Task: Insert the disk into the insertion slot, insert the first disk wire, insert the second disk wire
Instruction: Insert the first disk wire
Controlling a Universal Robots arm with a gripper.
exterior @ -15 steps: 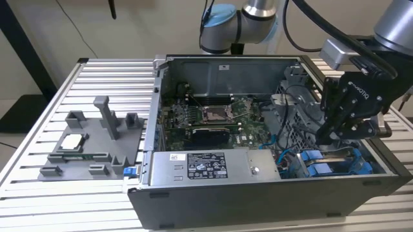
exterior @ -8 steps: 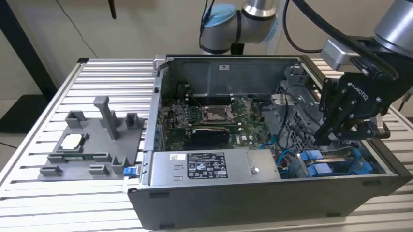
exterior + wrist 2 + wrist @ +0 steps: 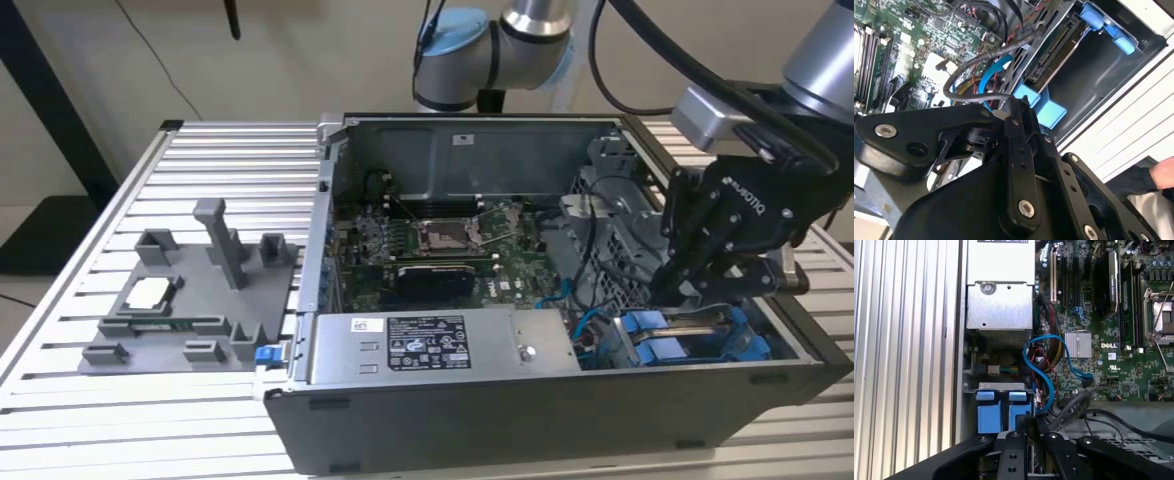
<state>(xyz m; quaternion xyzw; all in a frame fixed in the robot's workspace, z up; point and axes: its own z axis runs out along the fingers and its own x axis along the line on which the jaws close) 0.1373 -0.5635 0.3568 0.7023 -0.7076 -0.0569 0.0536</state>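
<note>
The disk (image 3: 1053, 52) lies in the insertion slot (image 3: 1002, 386) at the open case's front corner, on the exterior view's right. Its connector edge faces up, and the blue frame (image 3: 667, 345) shows at the slot's mouth. My gripper (image 3: 703, 292) reaches down into the case right beside that blue frame (image 3: 988, 412). The fingertips (image 3: 1015, 104) are nearly closed, with something held between them. A grey wire (image 3: 971, 65) runs in to them; a blue wire (image 3: 1046, 365) passes below.
The power supply (image 3: 427, 345) lies along the case's front wall and the motherboard (image 3: 441, 240) covers its floor. A grey fixture (image 3: 187, 290) sits on the slatted table (image 3: 80, 420) at the exterior view's left. A person's hand (image 3: 1165, 172) is outside the case.
</note>
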